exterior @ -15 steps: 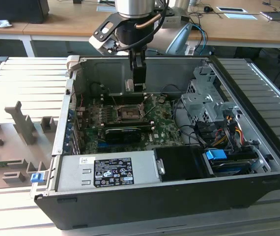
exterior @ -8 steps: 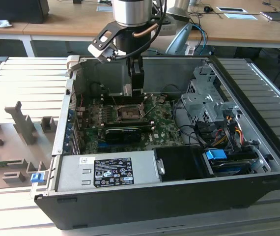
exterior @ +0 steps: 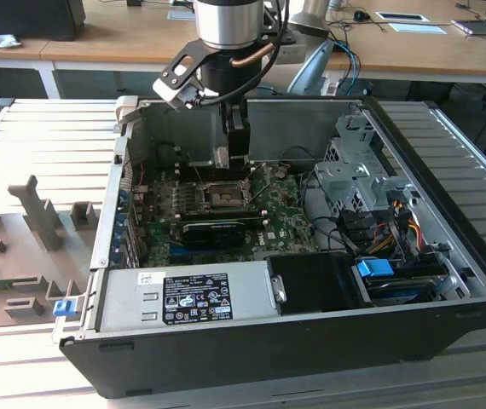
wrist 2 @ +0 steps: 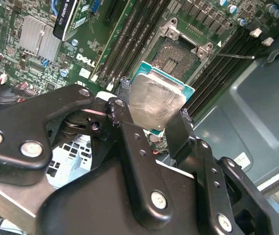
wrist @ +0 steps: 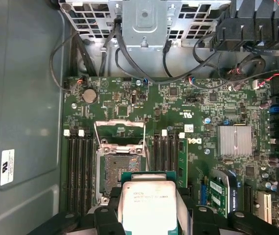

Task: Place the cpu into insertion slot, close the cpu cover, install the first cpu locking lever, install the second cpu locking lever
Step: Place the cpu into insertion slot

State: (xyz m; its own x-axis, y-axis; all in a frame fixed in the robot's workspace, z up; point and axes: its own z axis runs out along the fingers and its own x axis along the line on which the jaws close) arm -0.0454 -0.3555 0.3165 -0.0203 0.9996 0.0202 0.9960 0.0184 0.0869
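Silver-grey on top, the small flat square cpu (wrist 2: 156, 98) is clamped between the fingers of the black gripper (wrist 2: 151, 113). It hangs clear above the square dark insertion slot (wrist: 121, 169), near the centre of the exterior view on the green circuit board (exterior: 286, 213). The thin silvery cpu cover (wrist: 120, 128) is swung open.

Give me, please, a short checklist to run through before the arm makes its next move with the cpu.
1. Grip: the gripper is clamped on two opposite edges of the cpu, which looks level. Ok.
2. Insertion slot empty, with nothing lying in it. Ok.
3. Cpu cover raised off the slot. Ok.
4. Cpu squarely above the slot: cannot tell; both wrist views show it off to one side.
5. Cpu corner orientation matching the slot: cannot tell.
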